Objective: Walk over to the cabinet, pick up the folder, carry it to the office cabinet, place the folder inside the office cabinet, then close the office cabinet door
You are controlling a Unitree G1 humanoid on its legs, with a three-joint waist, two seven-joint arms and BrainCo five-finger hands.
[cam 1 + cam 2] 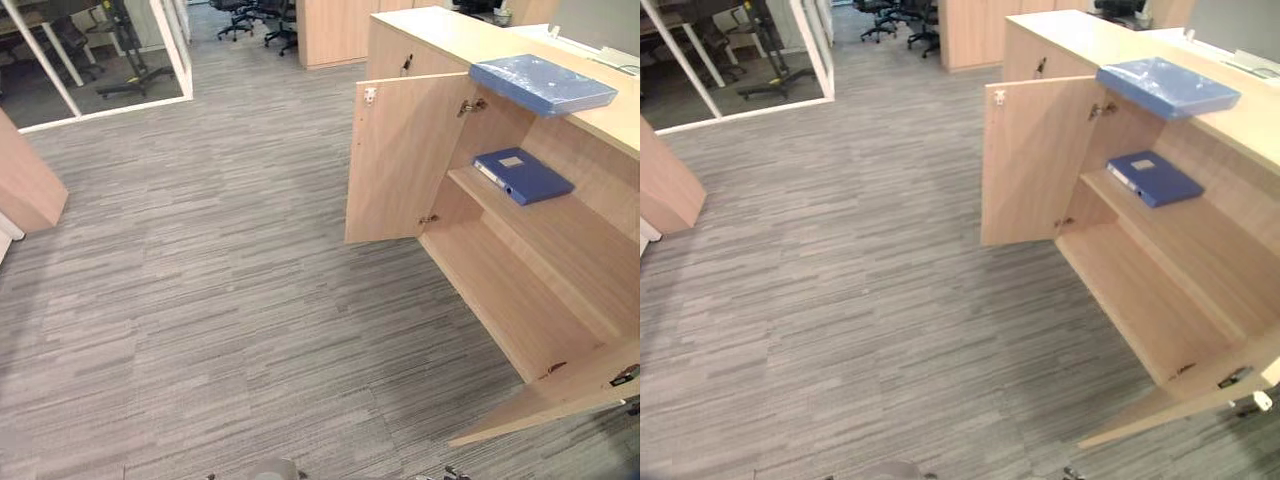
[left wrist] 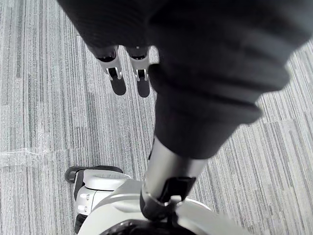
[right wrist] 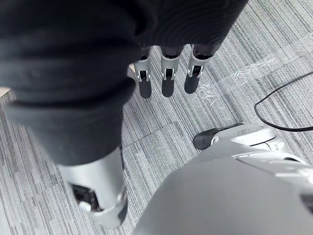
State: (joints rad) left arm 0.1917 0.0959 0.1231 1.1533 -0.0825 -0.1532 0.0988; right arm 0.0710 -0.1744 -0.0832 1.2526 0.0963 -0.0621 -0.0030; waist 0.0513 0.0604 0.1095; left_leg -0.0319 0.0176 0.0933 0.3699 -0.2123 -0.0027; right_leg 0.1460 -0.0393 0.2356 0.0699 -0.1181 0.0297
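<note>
Left eye view: a wooden cabinet [image 1: 500, 290] stood at the right of the grey carpet [image 1: 200, 280], with its far door [image 1: 400, 160] and near door [image 1: 560, 395] both swung wide, which left the inside free to reach.
Shelf: a dark blue folder [image 1: 522, 175] lay flat on the shelf [image 1: 560, 235], toward its far end and close to its front edge.
Top: a light blue folder [image 1: 542, 84], seemingly wrapped in clear film, lay flat at the front edge of the cabinet top [image 1: 440, 30], right above the shelf.
Task's thing: I could not tell which of the two folders was the one to carry; neither was in a hand.
Left wrist view: the left robot hand [image 2: 117, 81] hung over the carpet with its fingers straight and pointing down, holding nothing. That suited walking, I judged.
Right wrist view: the right robot hand [image 3: 166, 78] hung likewise, fingers straight and empty.
Stage: an approach to the cabinet, I judged, with the doors not yet closed.
Cut off: the near door and the cabinet's right part ran out of the picture.
Hard to make out: the dark covers hid much of each hand, and the small things at the far end of the cabinet top were unclear.
</note>
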